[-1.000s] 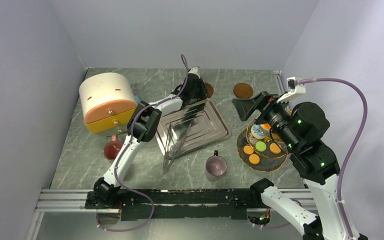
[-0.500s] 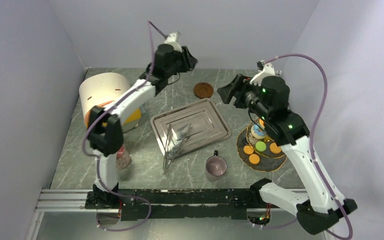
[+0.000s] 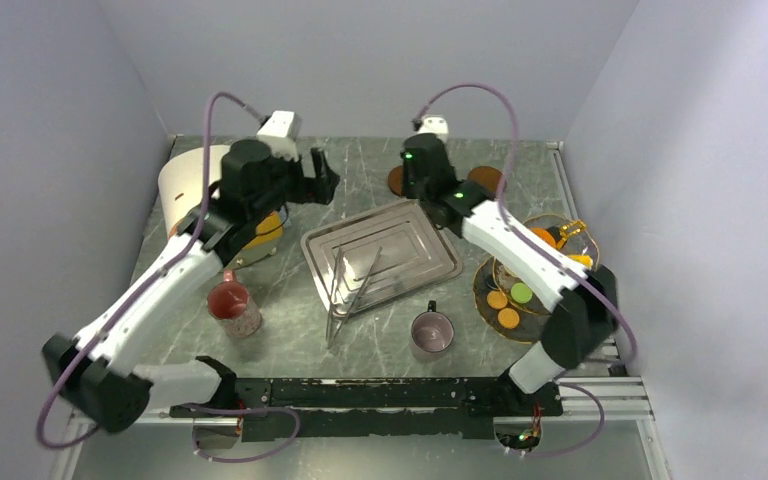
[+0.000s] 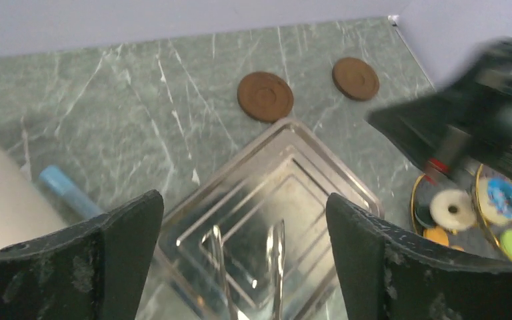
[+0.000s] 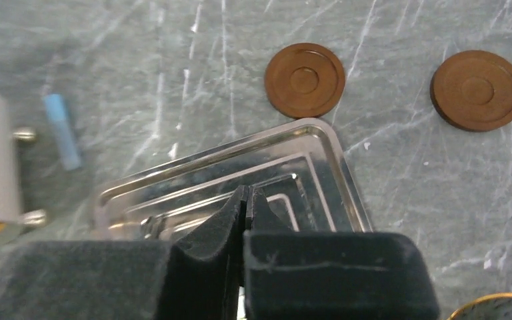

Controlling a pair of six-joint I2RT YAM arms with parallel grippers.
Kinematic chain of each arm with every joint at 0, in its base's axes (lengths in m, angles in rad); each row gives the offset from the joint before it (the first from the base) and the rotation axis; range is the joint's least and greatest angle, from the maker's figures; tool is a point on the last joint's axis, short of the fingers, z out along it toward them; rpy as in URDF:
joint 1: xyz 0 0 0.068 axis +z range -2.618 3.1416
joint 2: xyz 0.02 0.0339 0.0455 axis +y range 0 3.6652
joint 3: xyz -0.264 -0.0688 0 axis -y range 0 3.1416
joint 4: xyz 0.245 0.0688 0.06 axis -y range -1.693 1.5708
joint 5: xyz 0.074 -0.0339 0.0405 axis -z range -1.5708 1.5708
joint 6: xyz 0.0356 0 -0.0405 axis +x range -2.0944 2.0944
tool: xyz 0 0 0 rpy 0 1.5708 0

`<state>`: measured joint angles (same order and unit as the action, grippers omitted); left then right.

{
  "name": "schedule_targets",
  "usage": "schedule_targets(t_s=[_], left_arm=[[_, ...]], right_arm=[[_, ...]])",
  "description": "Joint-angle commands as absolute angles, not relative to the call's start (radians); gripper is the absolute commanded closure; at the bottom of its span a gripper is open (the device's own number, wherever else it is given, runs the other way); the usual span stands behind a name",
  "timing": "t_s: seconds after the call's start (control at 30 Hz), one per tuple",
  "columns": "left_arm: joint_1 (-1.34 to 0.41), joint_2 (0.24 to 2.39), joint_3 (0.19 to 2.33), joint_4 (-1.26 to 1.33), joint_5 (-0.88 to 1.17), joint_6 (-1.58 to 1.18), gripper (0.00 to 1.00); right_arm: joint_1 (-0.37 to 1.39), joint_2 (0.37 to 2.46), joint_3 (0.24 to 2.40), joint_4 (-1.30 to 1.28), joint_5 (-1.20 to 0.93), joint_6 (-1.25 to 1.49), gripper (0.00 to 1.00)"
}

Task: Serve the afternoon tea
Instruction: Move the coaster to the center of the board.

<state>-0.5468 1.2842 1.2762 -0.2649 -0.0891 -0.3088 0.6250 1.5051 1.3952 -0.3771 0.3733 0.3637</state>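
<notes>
Mug (image 3: pixel 431 331) stands upright at six o'clock off the tray (image 3: pixel 430 245), handle toward twelve. The treats (image 3: pixel 520 294) lie on their plate (image 3: pixel 478 285) at two o'clock from it. My right gripper (image 5: pixel 247 200), clenched on nothing, hangs over the tray's far corner, the mug at six. My left gripper (image 4: pixel 243 217), spread wide and empty, sits farther off, so my right arm looks nearer.

1. You've got a green marble-pattern tabletop (image 3: pixel 360 165), white veins.
2. Two round brown coasters (image 5: pixel 305 79) (image 5: pixel 477 89), plain.
3. Small round orange treat (image 3: pixel 508 318), round green treat (image 3: pixel 522 293), cream ring treat (image 4: pixel 452 209).
4. Pinkish-grey metallic mug (image 3: pixel 431 332), silver steel tray (image 3: pixel 415 240).
</notes>
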Motion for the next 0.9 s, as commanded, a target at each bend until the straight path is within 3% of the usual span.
schedule_targets(t_s=[0.0, 0.37, 0.57, 0.87], left_arm=[[-0.554, 1.099, 1.158, -0.398, -0.077, -0.172, 0.03], [-0.557, 0.786, 0.868, -0.358, -0.149, -0.121, 0.03], [-0.560, 0.759, 0.858, -0.370, -0.125, -0.111, 0.02], [-0.560, 0.743, 0.862, -0.382, -0.131, -0.110, 0.03]], right_arm=[[0.678, 1.684, 1.497, -0.274, 0.595, 0.192, 1.00], [0.648, 2.285, 1.978, -0.367, 0.720, 0.019, 1.00], [0.608, 2.456, 2.168, -0.395, 0.747, -0.019, 1.00], [0.593, 2.529, 2.234, -0.378, 0.675, -0.016, 1.00]])
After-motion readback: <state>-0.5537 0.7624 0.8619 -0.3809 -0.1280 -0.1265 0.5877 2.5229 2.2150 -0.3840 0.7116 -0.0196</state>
